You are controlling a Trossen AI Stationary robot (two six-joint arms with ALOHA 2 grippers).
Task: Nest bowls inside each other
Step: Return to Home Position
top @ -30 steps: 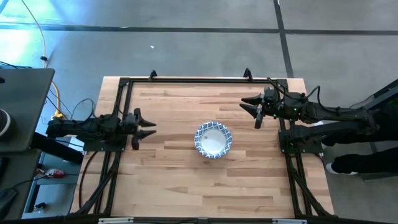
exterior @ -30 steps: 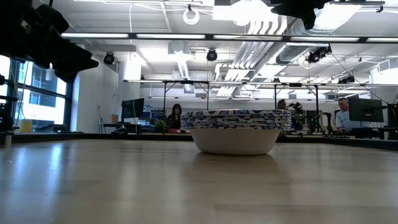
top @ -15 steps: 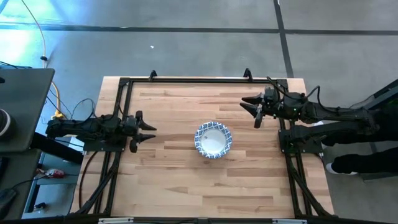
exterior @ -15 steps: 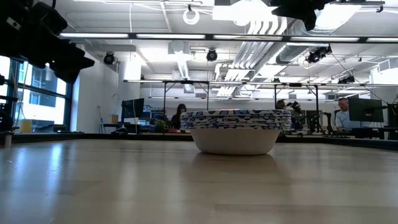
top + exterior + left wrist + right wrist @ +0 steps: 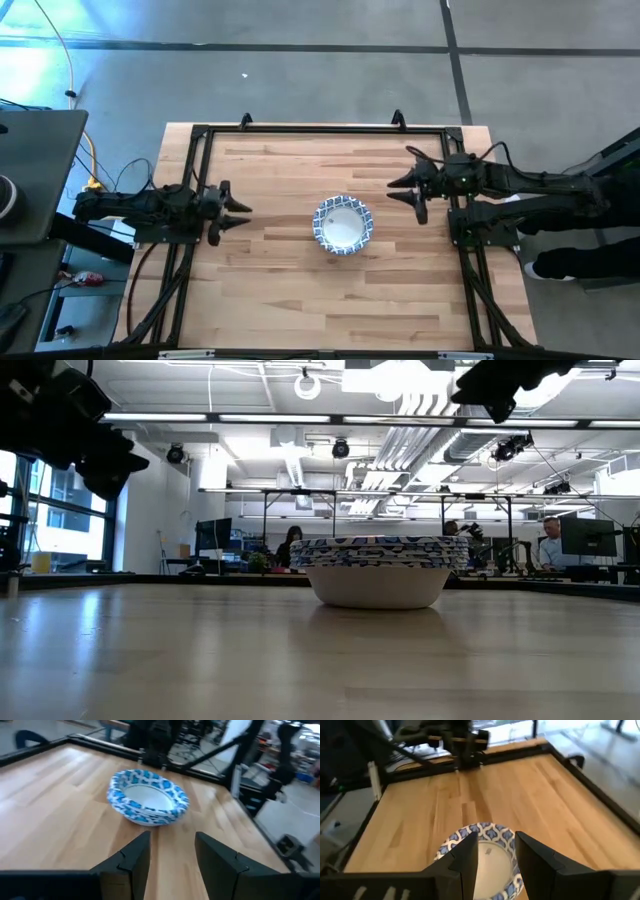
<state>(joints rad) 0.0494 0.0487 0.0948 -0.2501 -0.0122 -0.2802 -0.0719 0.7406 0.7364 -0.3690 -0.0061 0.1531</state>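
The bowls [image 5: 343,224] stand nested in one stack near the centre of the tabletop [image 5: 300,300], slightly toward the right arm's side. In the low view the stack [image 5: 380,570] sits upright and level; the outer bowl's white wall rests on the wood, and the blue-and-white rims lie tightly layered above it. From above, only the top bowl's white centre and patterned rim can be seen.

The left gripper [image 5: 244,213] is at the tabletop's left edge, well apart from the stack and pointing toward it. Its jaws are released and hold nothing; in the left wrist view the two dark fingers [image 5: 131,861] stand apart with bare wood between them, and the stack [image 5: 148,798] lies beyond.

The right gripper [image 5: 391,190] is near the right edge, apart from the stack and a little toward the far side of it. Its jaws are likewise released and empty; in the right wrist view the stack [image 5: 482,851] shows through the gap between its fingers [image 5: 466,859].

A black frame [image 5: 320,129] borders the tabletop. In the room behind, a seated person [image 5: 548,545] faces a monitor.
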